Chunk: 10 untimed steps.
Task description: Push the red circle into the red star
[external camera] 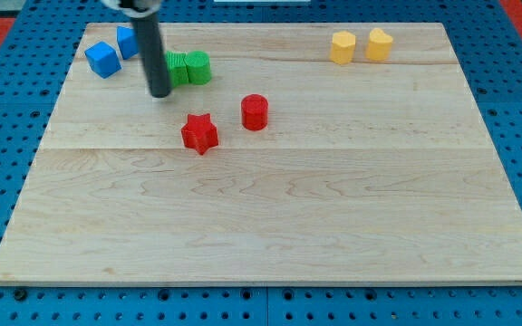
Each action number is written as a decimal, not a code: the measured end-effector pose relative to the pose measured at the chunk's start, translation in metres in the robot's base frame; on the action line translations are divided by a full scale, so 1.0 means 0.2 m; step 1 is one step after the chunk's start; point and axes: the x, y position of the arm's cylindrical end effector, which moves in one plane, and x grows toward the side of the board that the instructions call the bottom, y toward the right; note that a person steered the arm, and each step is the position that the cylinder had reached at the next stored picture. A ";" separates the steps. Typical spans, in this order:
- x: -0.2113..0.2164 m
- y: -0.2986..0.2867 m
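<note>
The red circle [255, 111] is a short red cylinder standing on the wooden board, above the middle of the view. The red star [199, 133] lies just to its lower left, with a small gap between them. My tip [159, 92] is the lower end of a dark rod that comes down from the view's top. It rests on the board up and to the left of the red star, well left of the red circle. It touches neither red block.
Two green blocks [189, 68] sit side by side just right of the rod. Two blue blocks [103, 59] lie at the top left, one partly behind the rod. Two yellow blocks [343, 47] sit at the top right. The board's edge [270, 282] runs along the view's bottom.
</note>
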 end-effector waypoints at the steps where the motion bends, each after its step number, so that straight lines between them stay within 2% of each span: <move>1: -0.06 -0.05; 3: -0.27 0.53; 4: -0.33 0.64; 5: -0.24 0.62; 6: -0.09 0.80; 7: 0.07 0.72; 8: 0.08 0.47; 9: 0.02 0.73; 10: 0.07 1.08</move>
